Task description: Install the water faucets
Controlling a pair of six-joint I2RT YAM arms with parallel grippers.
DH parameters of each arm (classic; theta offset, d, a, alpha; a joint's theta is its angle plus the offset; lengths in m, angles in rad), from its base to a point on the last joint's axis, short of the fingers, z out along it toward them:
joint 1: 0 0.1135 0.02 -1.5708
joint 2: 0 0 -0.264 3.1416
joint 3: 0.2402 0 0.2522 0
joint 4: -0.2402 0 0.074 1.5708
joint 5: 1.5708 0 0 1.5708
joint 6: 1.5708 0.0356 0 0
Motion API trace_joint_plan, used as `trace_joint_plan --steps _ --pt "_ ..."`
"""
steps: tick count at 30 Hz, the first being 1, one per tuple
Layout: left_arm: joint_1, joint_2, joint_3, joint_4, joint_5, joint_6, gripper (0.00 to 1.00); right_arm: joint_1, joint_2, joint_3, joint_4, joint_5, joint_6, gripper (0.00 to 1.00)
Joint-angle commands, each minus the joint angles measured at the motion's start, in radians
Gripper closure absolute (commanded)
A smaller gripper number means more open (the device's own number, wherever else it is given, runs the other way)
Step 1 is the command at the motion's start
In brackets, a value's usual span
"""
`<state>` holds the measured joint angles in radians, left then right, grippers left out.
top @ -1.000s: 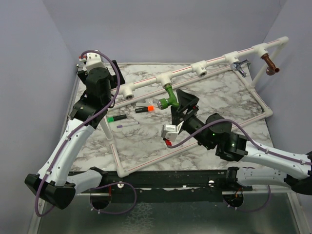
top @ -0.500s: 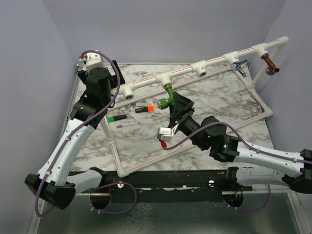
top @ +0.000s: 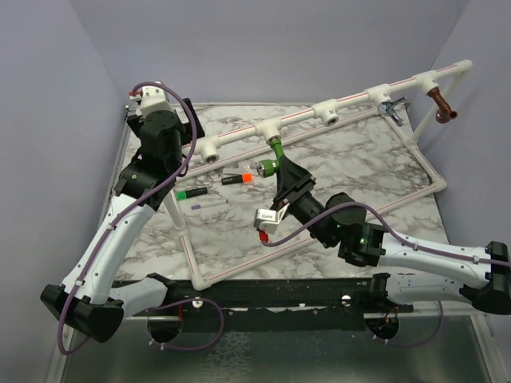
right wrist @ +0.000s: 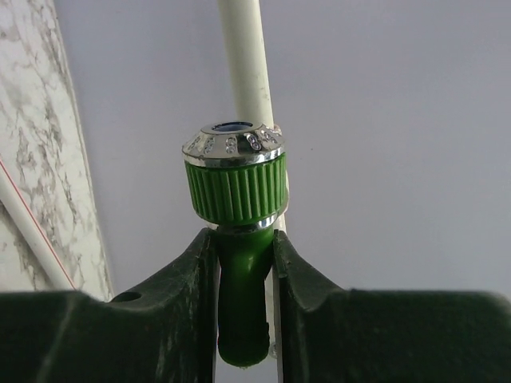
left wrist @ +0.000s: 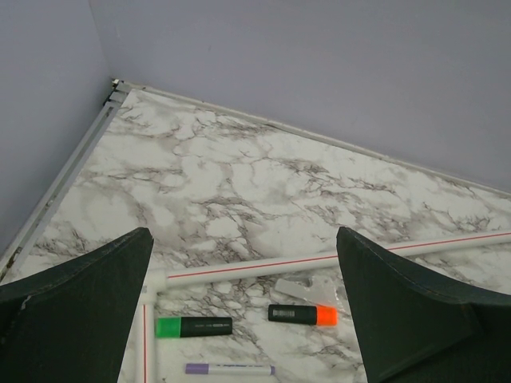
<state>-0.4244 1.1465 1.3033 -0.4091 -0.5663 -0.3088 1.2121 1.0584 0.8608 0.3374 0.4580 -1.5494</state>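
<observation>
**Current state.** The right end effector (right wrist: 242, 263) is clamped on the neck of the green plastic faucet (right wrist: 235, 199), just below its ribbed knob. The faucet is held at the middle tee fitting (top: 267, 132) of the white pipe frame (top: 351, 101), above the marble counter (top: 359, 171). Its inlet end appears to be entered in that tee. How far it is engaged cannot be told. The left end effector (left wrist: 243, 233) is empty, with its fingers wide apart, at the far left of the counter and well apart from all faucets.

**Progress.** The copper-brown faucet (top: 443, 104) is mounted at the far right end of the pipe, and the chrome faucet (top: 393, 106) at the tee beside it. Both are judged installed. The green faucet is judged to be partway through installation, with final seating or tightening left to do. The right open tee (top: 327, 112) and the left open tee (top: 209, 152) carry no faucet.
</observation>
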Motion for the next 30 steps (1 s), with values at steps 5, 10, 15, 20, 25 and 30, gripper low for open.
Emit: trace_joint_plan --steps 5,10,15,20,25,30 --pt "-0.010 0.052 -0.101 -0.287 0.121 0.034 0.01 0.010 0.039 -0.029 0.172 0.046 0.211 0.99" --pt "-0.010 0.047 -0.101 -0.289 0.125 0.034 0.01 0.012 0.048 -0.019 0.232 0.061 0.502 0.99" --pt "-0.010 0.042 -0.104 -0.287 0.121 0.034 0.01 0.012 0.060 -0.008 0.289 0.110 0.827 0.99" --pt "-0.010 0.038 -0.107 -0.285 0.126 0.032 0.01 0.012 0.061 -0.006 0.338 0.192 1.134 0.99" --pt "-0.010 0.038 -0.105 -0.286 0.132 0.031 0.01 0.012 0.060 -0.051 0.408 0.322 1.430 0.99" --pt "-0.011 0.027 -0.114 -0.285 0.134 0.031 0.01 0.011 0.062 -0.057 0.376 0.431 1.756 0.99"
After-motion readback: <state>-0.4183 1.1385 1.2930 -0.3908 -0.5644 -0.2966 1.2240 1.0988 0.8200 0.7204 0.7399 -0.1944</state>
